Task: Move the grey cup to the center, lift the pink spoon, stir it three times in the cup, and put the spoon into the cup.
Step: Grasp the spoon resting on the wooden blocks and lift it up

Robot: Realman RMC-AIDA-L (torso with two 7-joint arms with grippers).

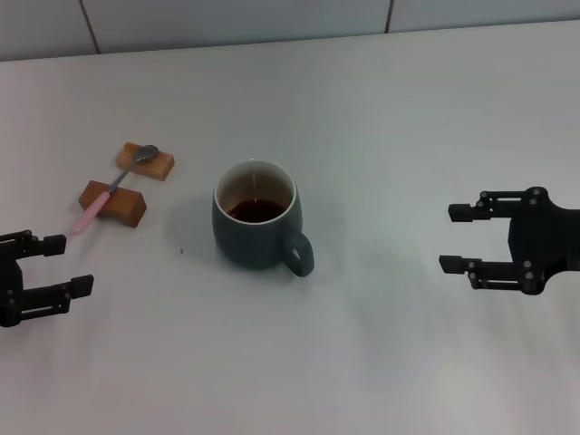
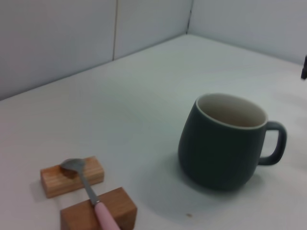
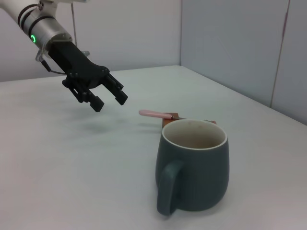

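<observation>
The grey cup [image 1: 256, 225] stands upright near the middle of the table, dark liquid inside, its handle pointing toward me and to the right; it also shows in both wrist views [image 2: 223, 142] [image 3: 193, 165]. The pink spoon [image 1: 111, 189] lies across two wooden blocks left of the cup, bowl on the far block, pink handle [image 2: 106, 216] sticking out toward me. My left gripper [image 1: 68, 265] hovers open near the front left, just short of the spoon's handle, and shows from afar [image 3: 109, 97]. My right gripper [image 1: 453, 237] is open, empty, well right of the cup.
Two brown wooden blocks [image 1: 145, 161] [image 1: 114, 204] carry the spoon. A white wall with seams [image 1: 272, 18] runs along the table's far edge.
</observation>
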